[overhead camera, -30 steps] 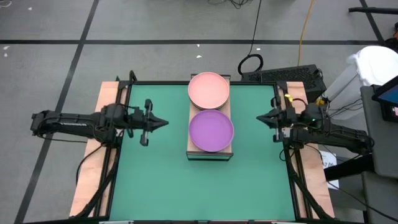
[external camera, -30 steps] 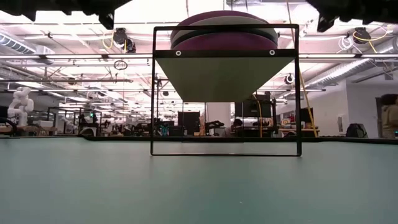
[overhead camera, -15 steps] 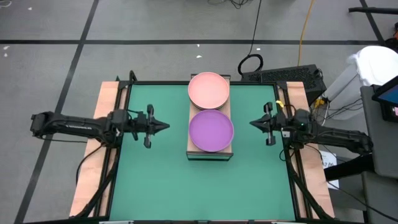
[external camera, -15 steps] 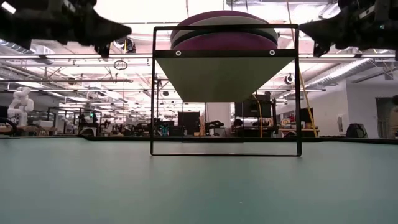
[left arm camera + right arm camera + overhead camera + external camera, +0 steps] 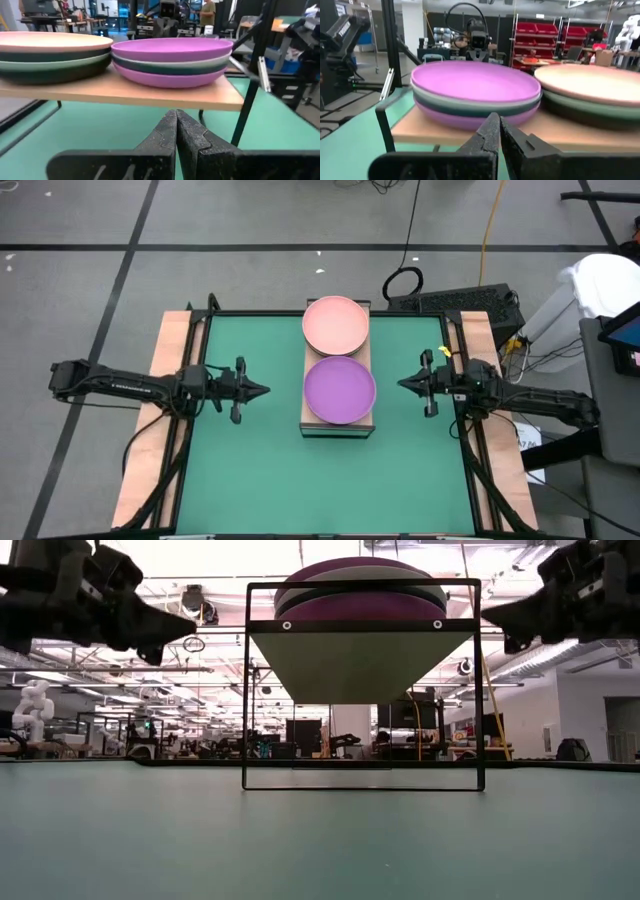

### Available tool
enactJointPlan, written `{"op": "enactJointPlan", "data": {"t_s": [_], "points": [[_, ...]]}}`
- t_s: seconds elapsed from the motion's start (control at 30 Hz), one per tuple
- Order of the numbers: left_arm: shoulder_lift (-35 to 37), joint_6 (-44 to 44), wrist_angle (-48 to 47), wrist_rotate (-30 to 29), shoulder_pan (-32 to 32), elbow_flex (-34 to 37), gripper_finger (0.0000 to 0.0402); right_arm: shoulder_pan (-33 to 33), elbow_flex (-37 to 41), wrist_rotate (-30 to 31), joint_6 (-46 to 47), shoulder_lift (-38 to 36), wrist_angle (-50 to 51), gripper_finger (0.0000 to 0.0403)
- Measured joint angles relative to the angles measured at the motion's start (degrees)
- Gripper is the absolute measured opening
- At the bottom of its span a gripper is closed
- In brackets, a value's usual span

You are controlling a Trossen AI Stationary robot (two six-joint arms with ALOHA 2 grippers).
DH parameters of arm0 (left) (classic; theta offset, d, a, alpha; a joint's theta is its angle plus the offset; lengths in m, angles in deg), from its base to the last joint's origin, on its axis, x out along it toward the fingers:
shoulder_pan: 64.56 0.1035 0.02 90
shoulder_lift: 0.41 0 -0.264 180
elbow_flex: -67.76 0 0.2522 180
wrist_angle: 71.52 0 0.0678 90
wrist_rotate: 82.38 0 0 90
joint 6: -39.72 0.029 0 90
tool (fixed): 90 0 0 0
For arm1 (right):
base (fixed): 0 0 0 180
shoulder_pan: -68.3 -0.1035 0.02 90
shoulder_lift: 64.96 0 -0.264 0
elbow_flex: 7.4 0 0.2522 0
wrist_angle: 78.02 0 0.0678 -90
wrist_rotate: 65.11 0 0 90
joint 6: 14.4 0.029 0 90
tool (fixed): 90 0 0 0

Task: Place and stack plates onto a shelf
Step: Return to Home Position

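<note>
Two stacks of plates rest on the light wooden shelf [image 5: 366, 358], which stands raised on a black frame at the mat's far middle. The near stack is topped by a purple plate [image 5: 340, 389], the far one by a pink plate [image 5: 336, 324]. The left wrist view shows both stacks side by side, purple [image 5: 172, 60] and pink [image 5: 52, 52]. My left gripper [image 5: 264, 390] is shut and points level at the shelf from the left, apart from it. My right gripper [image 5: 402, 383] is shut and points at it from the right, also apart.
The green mat [image 5: 320, 480] lies bare toward the near edge. A keyboard [image 5: 470, 300] and cables lie beyond the table's far right corner. The shelf's black frame legs [image 5: 246, 690] stand on the mat.
Both grippers have sunk, coming lower into the low view on either side of the shelf. In the high view the left one has drawn a little toward the table's near edge, and the right one has shifted slightly toward the shelf. Both stay shut. The plates have not moved.
</note>
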Motion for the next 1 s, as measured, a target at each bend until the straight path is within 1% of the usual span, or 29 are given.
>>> {"op": "enactJointPlan", "data": {"t_s": [0.1, 0.2, 0.33, 0.5, 0.63, 0.8, 1.0], "points": [[0.2, 1.4, 0.7, -4.0, -1.2, 1.0, 0.0003, 0.0, 1.4, 0.6, 0.0, 0.0, 0.0, 0.0000], [0.5, 2.4, 2.5, -5.9, -1.5, 2.5, 0.0003, 0.0, 2.9, 3.9, -0.7, 0.0, 0.1, 0.0000], [0.5, 3.4, 5.8, -6.2, -1.5, 4.5, 0.0003, 0.0, 3.3, 7.3, -1.5, 0.0, 0.0, 0.0000], [0.5, 4.4, 6.0, -6.3, -1.5, 4.5, 0.0003, 0.0, 3.5, 7.8, -1.7, 0.0, 0.4, 0.0000], [0.5, 4.8, 6.0, -6.4, -1.5, 4.5, 0.0003, -0.1, 3.5, 11.6, -0.6, 0.0, 1.6, 0.0000], [0.5, 4.7, 6.0, -6.4, -1.5, 4.5, 0.0003, -1.4, 3.5, 12.6, 0.3, -0.2, 3.9, 0.0000], [0.5, 5.2, 6.0, -6.4, -1.5, 4.5, 0.0003, -5.5, 3.6, 19.3, 0.0, -1.4, 6.7, 0.0000]]}}
